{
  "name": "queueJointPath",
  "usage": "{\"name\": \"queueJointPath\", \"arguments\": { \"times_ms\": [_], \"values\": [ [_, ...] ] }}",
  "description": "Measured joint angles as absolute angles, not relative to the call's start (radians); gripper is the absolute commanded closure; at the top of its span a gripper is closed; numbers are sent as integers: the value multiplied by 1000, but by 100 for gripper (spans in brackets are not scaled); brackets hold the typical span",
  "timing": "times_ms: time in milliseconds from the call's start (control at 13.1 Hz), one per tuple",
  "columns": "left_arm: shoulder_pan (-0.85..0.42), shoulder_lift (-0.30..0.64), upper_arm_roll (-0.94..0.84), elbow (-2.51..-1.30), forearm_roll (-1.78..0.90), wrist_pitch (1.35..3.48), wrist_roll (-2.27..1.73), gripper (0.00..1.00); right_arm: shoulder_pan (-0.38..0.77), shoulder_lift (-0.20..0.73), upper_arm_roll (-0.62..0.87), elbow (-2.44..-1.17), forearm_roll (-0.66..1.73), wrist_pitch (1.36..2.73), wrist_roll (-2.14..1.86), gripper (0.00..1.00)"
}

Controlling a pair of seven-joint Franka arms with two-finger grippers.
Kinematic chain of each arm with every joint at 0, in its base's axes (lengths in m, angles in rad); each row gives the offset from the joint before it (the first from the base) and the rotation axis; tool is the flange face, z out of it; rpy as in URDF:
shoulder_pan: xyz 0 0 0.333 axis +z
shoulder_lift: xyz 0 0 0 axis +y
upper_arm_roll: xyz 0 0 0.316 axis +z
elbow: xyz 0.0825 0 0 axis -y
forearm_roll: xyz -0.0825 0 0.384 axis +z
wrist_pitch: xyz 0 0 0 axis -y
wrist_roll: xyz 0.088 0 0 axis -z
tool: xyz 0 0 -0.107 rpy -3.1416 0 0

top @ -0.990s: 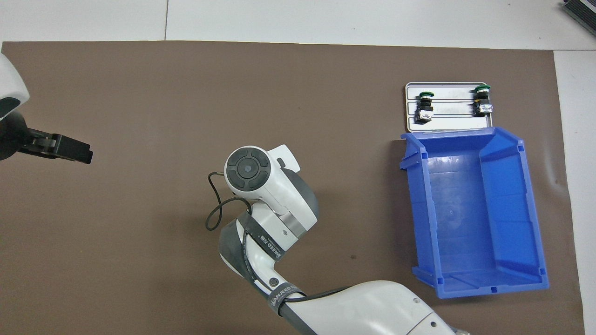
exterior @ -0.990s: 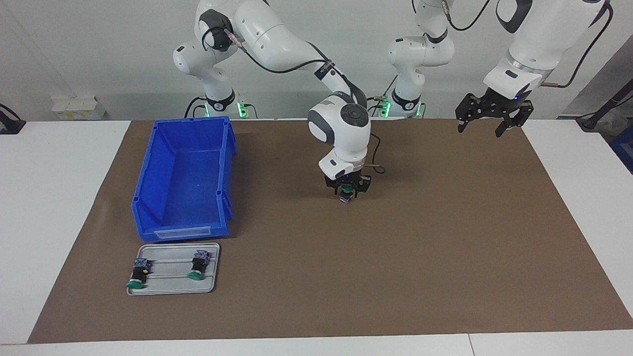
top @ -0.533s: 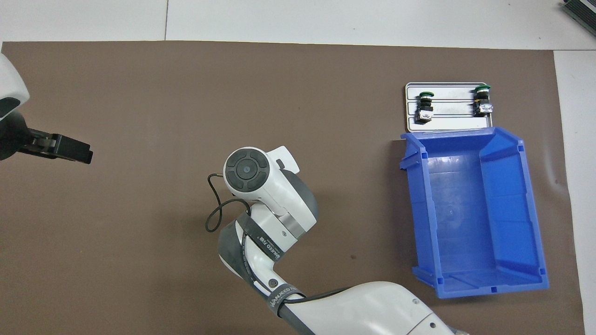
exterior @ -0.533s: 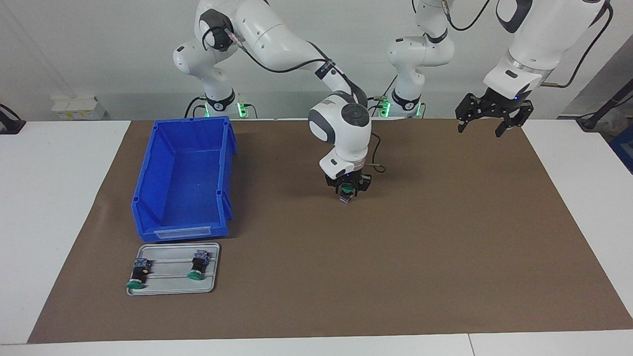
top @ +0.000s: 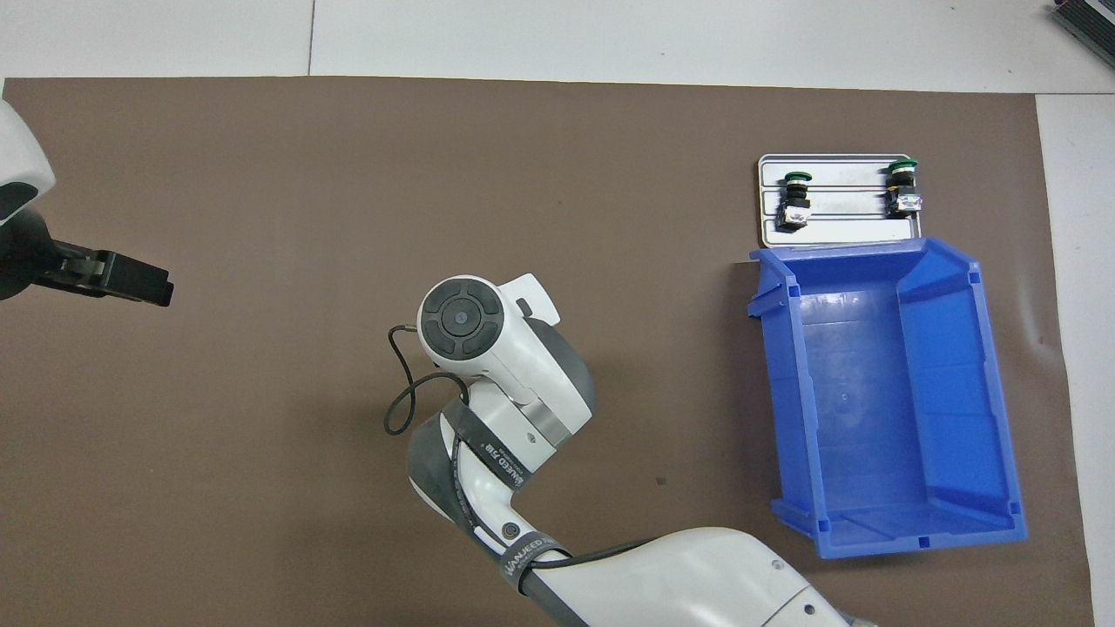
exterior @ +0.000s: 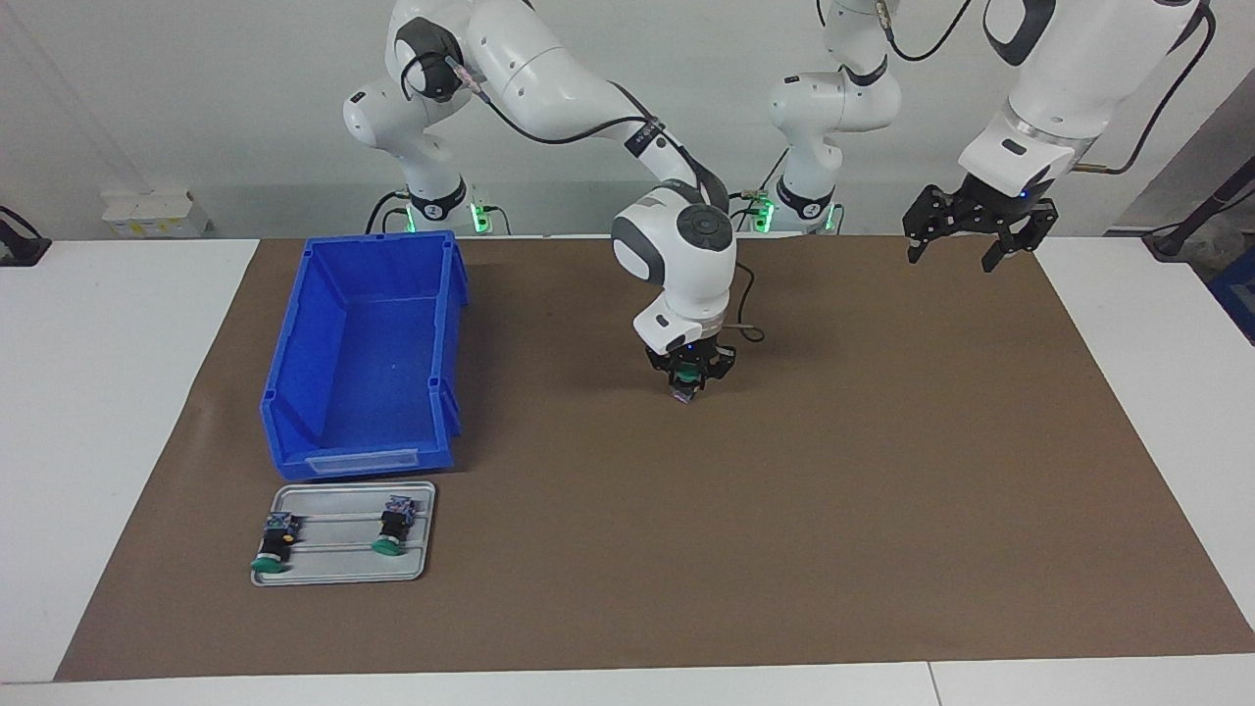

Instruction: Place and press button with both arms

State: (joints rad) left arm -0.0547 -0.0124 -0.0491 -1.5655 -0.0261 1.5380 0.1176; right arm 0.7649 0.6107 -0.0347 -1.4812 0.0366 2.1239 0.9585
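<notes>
The button (exterior: 687,384) stands upright in the middle of the brown mat, green cap up and purple base on the mat. My right gripper (exterior: 689,380) points straight down over it, its fingers drawn in on the cap. In the overhead view the right arm's wrist (top: 501,366) hides both the gripper and the button. My left gripper (exterior: 966,243) hangs open and holds nothing. It is in the air over the mat's side at the left arm's end, and in the overhead view the left gripper (top: 122,280) shows at the frame's edge.
A blue bin (exterior: 446,294) (top: 980,348) stands at the right arm's end of the mat. A metal tray (exterior: 343,572) (top: 836,235) lies just farther from the robots than the bin. It holds two similar buttons (exterior: 394,525), one with a yellow spot (exterior: 277,539).
The right gripper's jaws have narrowed around the button's cap and its wrist has shifted slightly. The left arm has stayed where it was.
</notes>
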Motion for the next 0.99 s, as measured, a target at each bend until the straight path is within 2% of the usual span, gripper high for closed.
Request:
{"name": "queueJointPath", "arguments": {
  "times_ms": [685,990],
  "values": [
    [-55,-12,-49,-1565,-26,1538,118,0,755,607,-36,-1479,37,2122,959,78],
    [-55,-12,-49,-1565,-26,1538,118,0,677,599,-40,-1435,37,2070,874,84]
  ]
}}
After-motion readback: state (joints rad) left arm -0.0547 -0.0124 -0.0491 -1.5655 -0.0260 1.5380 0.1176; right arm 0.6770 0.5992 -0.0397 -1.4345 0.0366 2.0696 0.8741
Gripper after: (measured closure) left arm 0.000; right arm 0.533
